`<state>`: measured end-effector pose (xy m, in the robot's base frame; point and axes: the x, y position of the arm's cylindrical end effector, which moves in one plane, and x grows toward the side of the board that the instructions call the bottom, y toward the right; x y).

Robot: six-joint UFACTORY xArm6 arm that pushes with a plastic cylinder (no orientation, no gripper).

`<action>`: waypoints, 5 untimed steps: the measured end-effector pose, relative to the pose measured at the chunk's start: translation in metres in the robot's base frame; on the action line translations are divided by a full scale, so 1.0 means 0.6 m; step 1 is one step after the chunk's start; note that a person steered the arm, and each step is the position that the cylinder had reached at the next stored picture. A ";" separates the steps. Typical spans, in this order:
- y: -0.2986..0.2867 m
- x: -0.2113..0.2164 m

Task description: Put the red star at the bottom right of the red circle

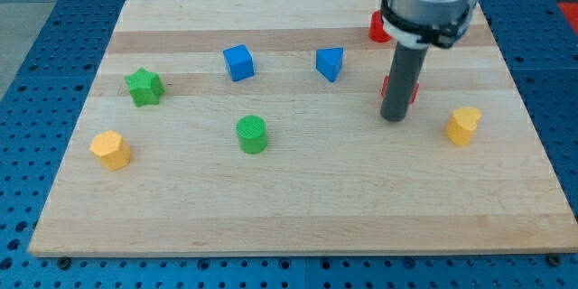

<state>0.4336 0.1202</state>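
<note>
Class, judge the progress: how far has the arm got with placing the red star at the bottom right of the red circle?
Done: nothing clearly. In hand: my tip stands against a red block, mostly hidden behind the rod; another red block sits toward the view's top, half hidden by the arm. Which is the star cannot be told. Left: bringing the star to the bottom right of the circle.

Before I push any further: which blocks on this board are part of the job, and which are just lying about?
Job:
- red block partly hidden behind my tip; shape unclear
- red block at the view's top, behind the arm; shape unclear

Lying about:
- blue cube
- blue block
- green star
- green cylinder
- yellow block
- yellow block
</note>
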 end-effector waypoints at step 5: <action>0.052 -0.054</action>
